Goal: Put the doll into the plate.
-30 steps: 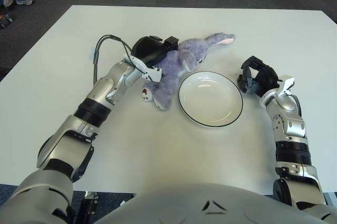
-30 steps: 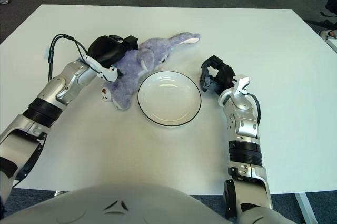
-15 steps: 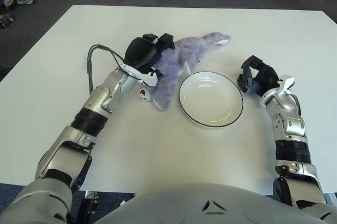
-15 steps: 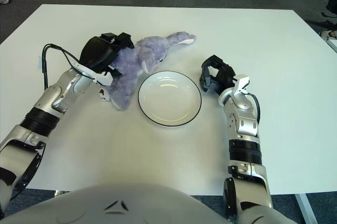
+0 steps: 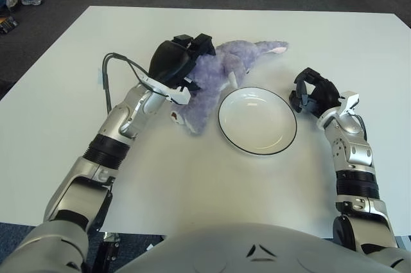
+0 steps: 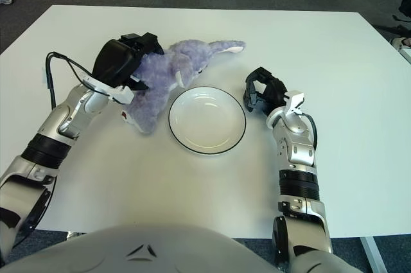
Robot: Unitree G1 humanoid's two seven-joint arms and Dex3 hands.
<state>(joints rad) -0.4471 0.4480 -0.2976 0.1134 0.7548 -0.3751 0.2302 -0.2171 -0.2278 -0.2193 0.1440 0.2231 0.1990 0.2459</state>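
Doll [image 5: 218, 74] is clasped by left hand [image 5: 176, 61], left of plate [image 5: 257, 121]; right hand [image 6: 264, 92] is curled, holding nothing, right of the plate.

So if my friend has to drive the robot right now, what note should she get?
Left hand: closed on the purple plush doll, at the doll's left end.
Right hand: idle, fingers curled, just right of the plate.
Doll: partly on the white table, beside the left rim of the plate, not in it.
Plate: has nothing in it.
Done: the doll is grasped.
Left: lift it, carry it right over the plate, and let go.
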